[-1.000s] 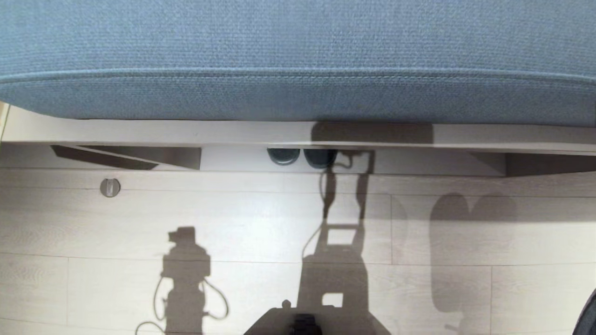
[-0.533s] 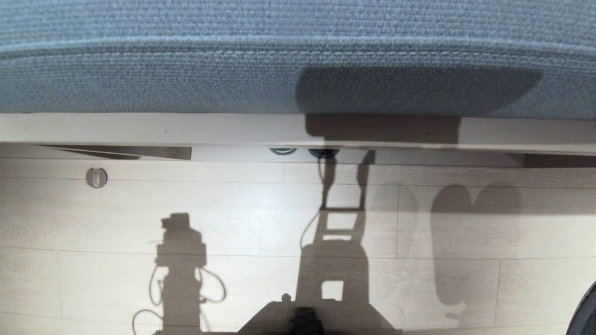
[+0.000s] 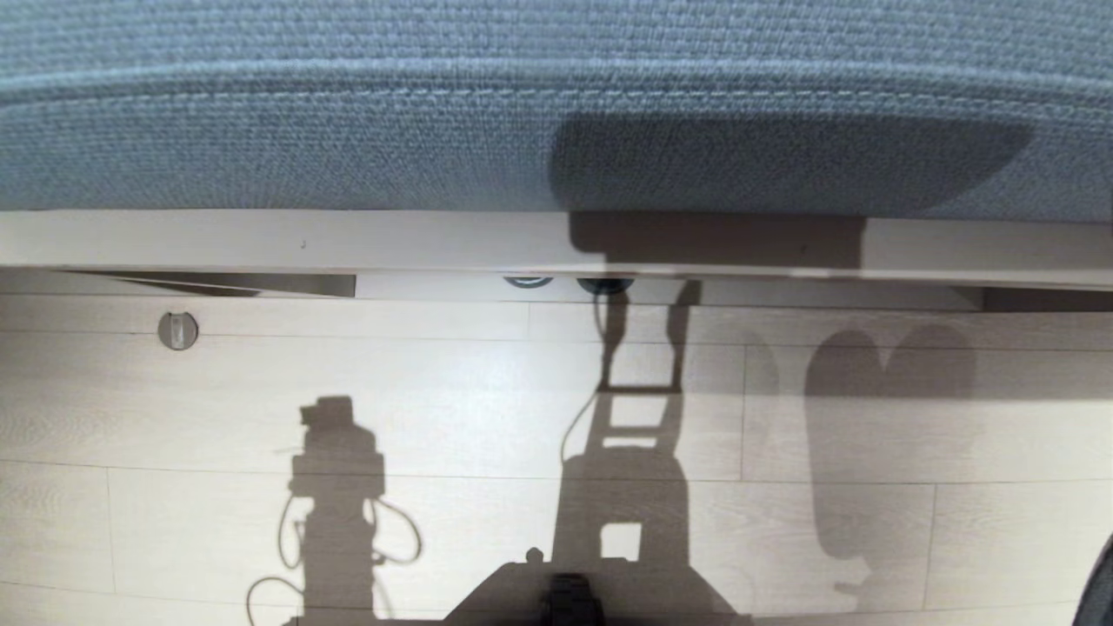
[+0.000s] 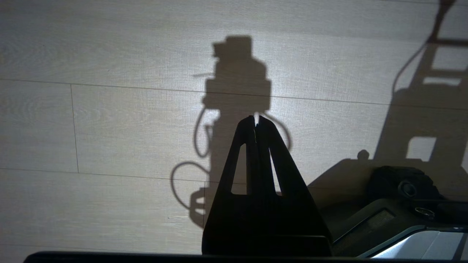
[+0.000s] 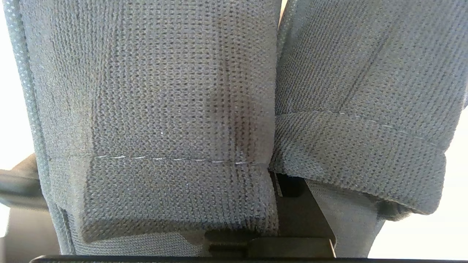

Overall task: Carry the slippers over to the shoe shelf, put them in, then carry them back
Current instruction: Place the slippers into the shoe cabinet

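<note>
Right wrist view shows your right tool (image 5: 272,204) clamped tight on the slippers (image 5: 161,109), hanging together; left tool (image 4: 256,122) closed, empty. Carry them level toward the shelf (image 3: 435,285).

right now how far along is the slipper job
The pickup looks done: the right gripper is shut on the slippers, whose knit toe bands fill the right wrist view. The left gripper is shut over bare floor. Whether this is the trip out or back can't be told. In the head view, another dark pair peeks from the shoe shelf.
</note>
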